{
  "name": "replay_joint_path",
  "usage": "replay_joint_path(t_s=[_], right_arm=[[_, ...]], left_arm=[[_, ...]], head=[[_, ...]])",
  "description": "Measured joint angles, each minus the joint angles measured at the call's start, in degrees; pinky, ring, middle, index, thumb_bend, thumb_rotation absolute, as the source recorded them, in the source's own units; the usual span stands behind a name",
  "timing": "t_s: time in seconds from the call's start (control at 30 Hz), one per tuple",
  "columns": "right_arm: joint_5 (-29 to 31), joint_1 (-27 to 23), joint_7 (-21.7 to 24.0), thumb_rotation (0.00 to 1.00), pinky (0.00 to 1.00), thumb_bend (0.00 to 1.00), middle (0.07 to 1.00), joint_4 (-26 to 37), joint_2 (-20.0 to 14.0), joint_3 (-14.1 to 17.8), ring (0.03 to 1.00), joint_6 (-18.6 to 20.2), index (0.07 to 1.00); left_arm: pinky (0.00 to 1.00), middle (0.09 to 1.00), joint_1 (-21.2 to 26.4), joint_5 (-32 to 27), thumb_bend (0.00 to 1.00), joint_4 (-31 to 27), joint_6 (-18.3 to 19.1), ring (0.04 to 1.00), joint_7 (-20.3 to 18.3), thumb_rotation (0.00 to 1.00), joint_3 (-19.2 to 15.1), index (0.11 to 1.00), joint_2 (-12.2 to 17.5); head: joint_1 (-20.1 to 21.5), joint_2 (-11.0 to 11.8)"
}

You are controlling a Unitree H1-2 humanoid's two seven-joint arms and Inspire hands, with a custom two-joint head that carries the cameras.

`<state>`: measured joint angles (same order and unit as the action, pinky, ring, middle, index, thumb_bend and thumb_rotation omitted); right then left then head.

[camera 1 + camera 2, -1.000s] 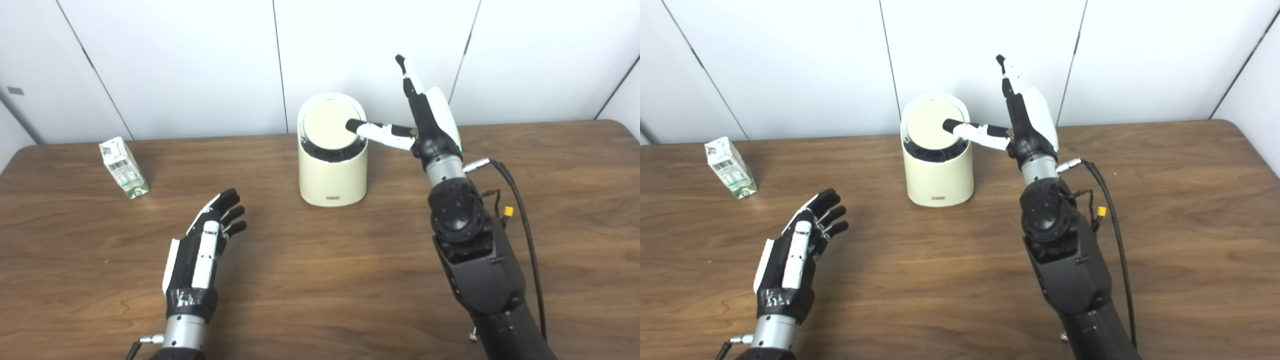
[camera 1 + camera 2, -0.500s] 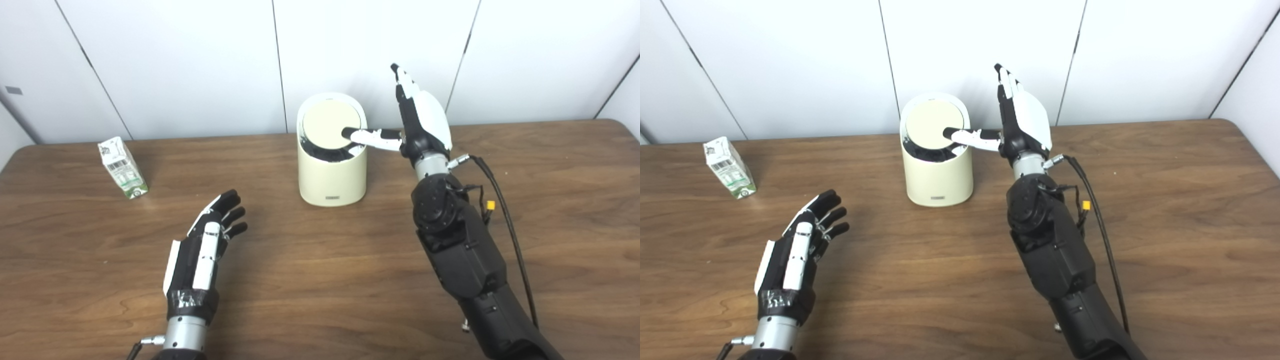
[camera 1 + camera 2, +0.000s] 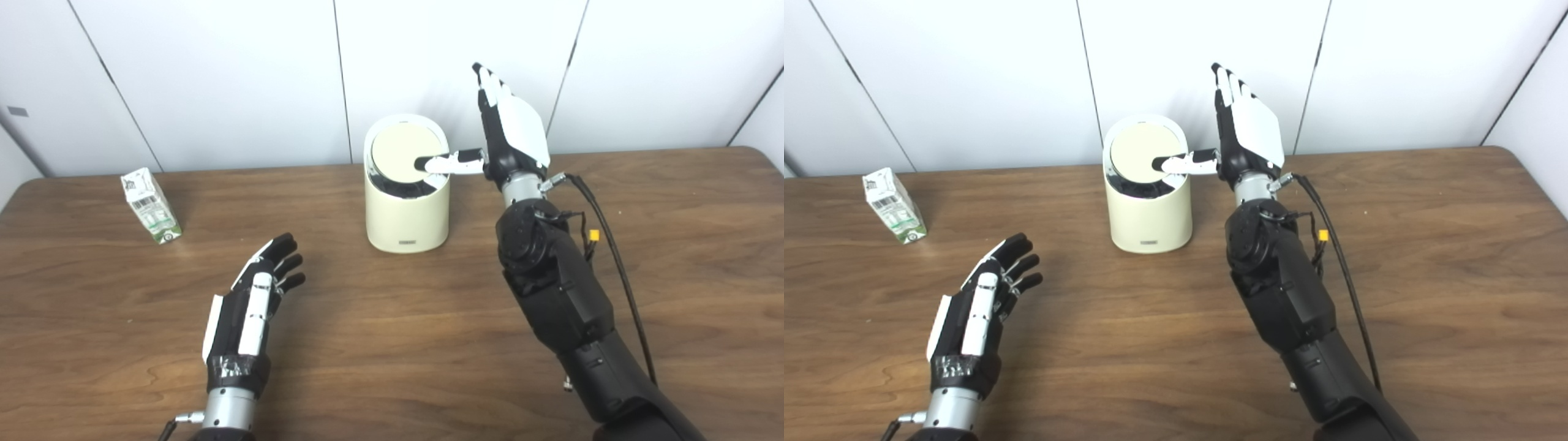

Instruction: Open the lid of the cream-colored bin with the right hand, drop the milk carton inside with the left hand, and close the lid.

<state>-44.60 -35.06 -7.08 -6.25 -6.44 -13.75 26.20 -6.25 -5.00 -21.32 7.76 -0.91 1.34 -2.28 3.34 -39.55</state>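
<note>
In the left eye view, the small white milk carton with green print and a barcode label (image 3: 150, 205) stood on the brown wood-grain desk (image 3: 392, 343) at the far left, well apart from everything else. Its long axis ran up and down, leaning a little toward the left, with the gabled top uppermost. The cream-colored round plastic bin (image 3: 407, 211) stood upright at the far middle of the desk. Its round cream lid (image 3: 405, 155) was shut, with a glossy black rim showing at its near edge. The right robot hand (image 3: 511, 131) was held up just to the right of the bin, fingers straight, apart and pointing upward, gripping nothing; its thumb (image 3: 447, 163) reached leftward with the tip touching the right near part of the lid. The left robot hand (image 3: 251, 306) hovered over the near left of the desk, fingers spread loosely and pointing far and to the right, holding nothing, well apart from the carton.

In the right eye view, the milk carton (image 3: 895, 206) again stood at the far left with its top tipped leftward. The bin (image 3: 1149, 208) showed the same shut lid (image 3: 1142, 153) beneath the thumb (image 3: 1185, 163) of the right robot hand (image 3: 1249, 131). The left robot hand (image 3: 980, 309) lay open-fingered near the viewer. A black cable (image 3: 1335, 245) trailed beside the right arm.
</note>
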Motion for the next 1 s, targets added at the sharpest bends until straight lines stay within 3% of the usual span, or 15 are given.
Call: replay_joint_path(t_s=[0.43,0.67,0.77,0.8,0.83,0.93,1.0], right_arm=[[-8.7,-0.8,-0.3,0.16,1.00,0.99,1.000,1.5,-2.7,-5.8,1.000,-0.9,1.000],[-10.8,-0.7,-0.7,0.20,1.00,0.98,1.000,1.6,-3.1,-6.8,1.000,-1.7,1.000],[-10.3,-0.1,-0.7,0.40,1.00,0.85,1.000,1.6,-3.4,-6.3,1.000,-2.1,1.000],[-9.7,0.4,-0.6,0.59,1.00,0.78,1.000,1.6,-3.4,-5.9,1.000,-2.3,1.000],[-8.9,1.0,-0.3,0.62,1.00,0.77,1.000,1.7,-3.6,-5.5,1.000,-2.4,1.000],[-5.7,3.2,1.3,0.88,1.00,0.75,1.000,2.0,-4.1,-4.4,1.000,-3.8,1.000],[-4.3,4.3,2.0,0.93,1.00,0.75,1.000,2.6,-4.0,-3.7,1.000,-4.1,1.000]], left_arm=[[0.79,0.866,0.0,0.1,0.27,0.0,0.0,0.845,0.0,0.81,0.1,0.865,0.0],[0.80,0.867,0.0,0.1,0.27,0.0,0.0,0.843,0.0,0.81,0.1,0.867,0.0],[0.79,0.865,0.0,0.1,0.27,0.0,0.0,0.840,0.0,0.81,0.2,0.864,0.0],[0.79,0.864,0.0,0.1,0.27,0.0,0.0,0.839,0.0,0.80,0.2,0.862,0.0],[0.79,0.864,0.0,0.1,0.27,0.0,0.0,0.839,0.0,0.80,0.2,0.862,0.0],[0.79,0.863,0.1,0.1,0.27,0.0,0.0,0.837,0.1,0.80,0.2,0.862,-0.1],[0.78,0.863,0.1,0.1,0.27,0.0,0.0,0.837,0.1,0.79,0.2,0.862,-0.2]], head=[[0.1,-0.4],[0.1,-0.3],[0.3,0.0],[0.3,0.0],[0.3,0.0],[0.2,0.0],[0.2,0.0]])
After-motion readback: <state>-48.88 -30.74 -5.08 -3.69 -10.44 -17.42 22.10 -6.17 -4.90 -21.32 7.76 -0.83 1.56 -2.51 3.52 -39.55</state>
